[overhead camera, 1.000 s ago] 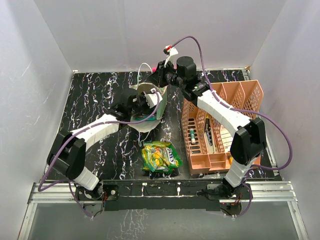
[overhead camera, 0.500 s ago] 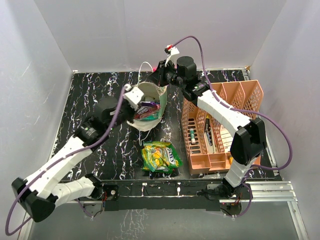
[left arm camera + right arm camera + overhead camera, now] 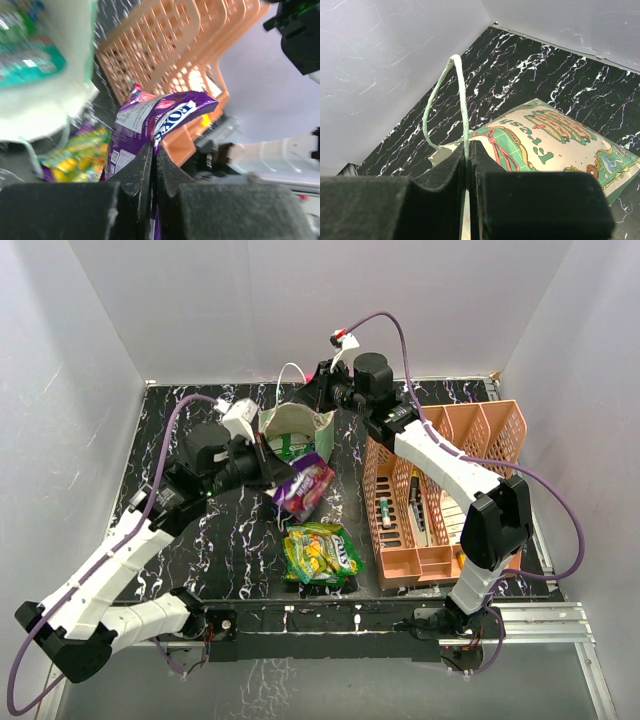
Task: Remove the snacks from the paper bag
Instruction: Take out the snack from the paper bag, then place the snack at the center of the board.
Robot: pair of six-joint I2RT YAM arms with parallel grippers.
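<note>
**Purple packet out of the bag**

The purple packet (image 3: 303, 487) has come out of the paper bag (image 3: 296, 425) and now hangs just beside it, pinched in the left gripper (image 3: 152, 149). The right gripper (image 3: 467, 146) is clamped on the bag's cord handle (image 3: 459, 85).

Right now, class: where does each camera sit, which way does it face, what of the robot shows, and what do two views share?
Top external: above and behind the robot, facing down at the table; left arm and right arm show.
Left wrist: on its arm, facing along the left gripper, shut on the purple packet, toward the organiser.
Right wrist: on its arm, facing down past the right gripper, shut on the cord handle, at the paper bag.
Shared: top external and left wrist both show the purple packet and the organiser.
</note>
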